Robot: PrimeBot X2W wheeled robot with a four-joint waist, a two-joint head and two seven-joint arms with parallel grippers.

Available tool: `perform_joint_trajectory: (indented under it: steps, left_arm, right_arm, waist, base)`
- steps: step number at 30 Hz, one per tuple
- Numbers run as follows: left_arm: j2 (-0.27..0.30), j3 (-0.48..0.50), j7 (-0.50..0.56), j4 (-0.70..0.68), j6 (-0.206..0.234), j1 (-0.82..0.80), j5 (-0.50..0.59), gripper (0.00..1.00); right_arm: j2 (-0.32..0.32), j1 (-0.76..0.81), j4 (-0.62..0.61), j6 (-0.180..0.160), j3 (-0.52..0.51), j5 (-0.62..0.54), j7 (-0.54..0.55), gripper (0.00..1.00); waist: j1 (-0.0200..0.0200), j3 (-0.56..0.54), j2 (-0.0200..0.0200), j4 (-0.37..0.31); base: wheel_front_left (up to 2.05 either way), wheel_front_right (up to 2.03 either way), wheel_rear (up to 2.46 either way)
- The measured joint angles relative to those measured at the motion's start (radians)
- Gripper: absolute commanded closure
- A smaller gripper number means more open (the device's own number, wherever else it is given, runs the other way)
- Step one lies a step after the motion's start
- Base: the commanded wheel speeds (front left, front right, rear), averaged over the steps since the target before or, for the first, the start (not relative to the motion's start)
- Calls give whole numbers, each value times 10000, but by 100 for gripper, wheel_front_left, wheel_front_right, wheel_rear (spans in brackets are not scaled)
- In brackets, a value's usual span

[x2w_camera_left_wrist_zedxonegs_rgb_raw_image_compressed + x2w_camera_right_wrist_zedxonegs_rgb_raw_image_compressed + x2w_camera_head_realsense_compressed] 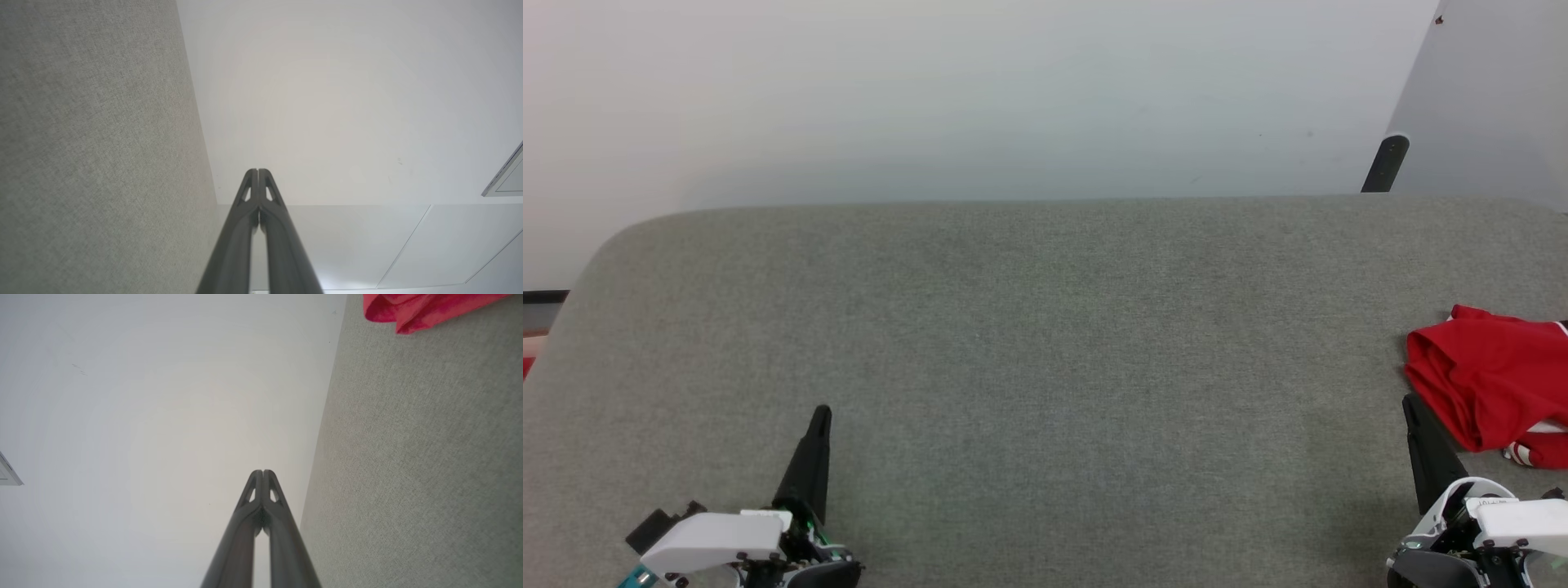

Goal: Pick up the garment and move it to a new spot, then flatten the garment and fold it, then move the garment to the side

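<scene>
Garment [1486, 384] sits bunched at the right side of the tabletop [1045, 343], about midway between the far and near edges. It's cut off by the right edge of the head view, so you can't read its full outline. The part you see runs from far-left to near-right. A bit of red-and-white striped trim [1525, 454] lies at its near end. No numerals are showing.

From the left corner to just short of the garment you have bare grey tabletop. The far edge runs straight and the far-left corner is rounded. A dark post [1386, 163] stands beyond the far edge, right of centre.

Left hand [822, 415] is low by the near edge, left of centre, with its fingers pressed together and holding nothing. They point at the far edge, leaning slightly right.

Right hand [1410, 403] is by the near edge, just beside the garment's left side but apart from it. Its fingers are also pressed together and empty, leaning slightly left.

In both wrist views the tips meet [258, 171] [263, 472] and the tabletop runs up one side. The right wrist view catches a red fold [408, 310] of the garment ahead of the fingers.
</scene>
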Motion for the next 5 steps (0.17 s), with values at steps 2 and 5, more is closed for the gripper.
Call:
perform_joint_trajectory:
  steps: [2,5]
  left_arm:
    - [0,-2,0,0,0,0,0,100]
    - [0,0,0,0,0,0,0,100]
  right_arm:
    - [0,0,0,0,0,0,0,100]
    - [0,0,0,0,0,0,0,100]
  waist:
    - [0,0,0,0]
    - [0,0,0,0]
  base:
    - [0,0,0]
    - [0,0,0]
